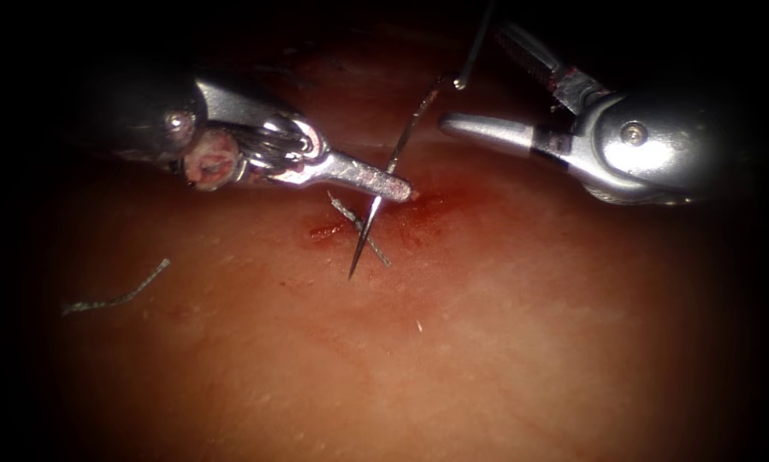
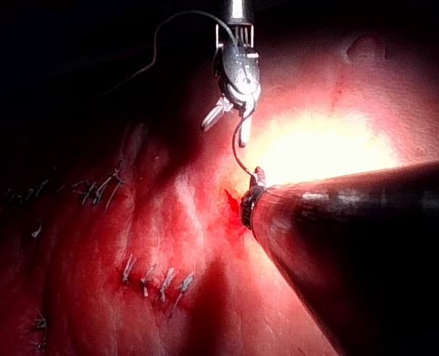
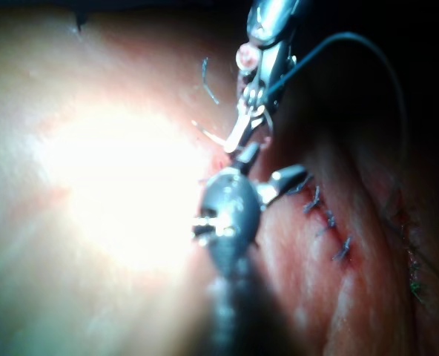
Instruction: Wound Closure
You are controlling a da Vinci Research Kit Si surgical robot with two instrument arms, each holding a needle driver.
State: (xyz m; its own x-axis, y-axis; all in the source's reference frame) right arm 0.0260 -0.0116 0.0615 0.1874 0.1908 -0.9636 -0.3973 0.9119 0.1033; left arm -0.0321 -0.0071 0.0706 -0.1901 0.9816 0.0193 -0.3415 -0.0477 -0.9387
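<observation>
Left tool [image 1: 384, 181] pinches the needle [image 1: 382, 198] mid-curve, its long axis running one o'clock to seven, tip resting over the cut [image 1: 341, 227]. Right tool [image 1: 487, 128], at three o'clock, spread and empty, sits farther off.

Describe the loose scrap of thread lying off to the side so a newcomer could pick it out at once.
Start at the left tool, whose tip sits over the red cut in the tissue. Look down and left across bare tissue to a short, pale, wavy scrap of thread lying flat. Unlike the stitch ends crossing the cut beside the needle, it lies alone, touching nothing.
</observation>
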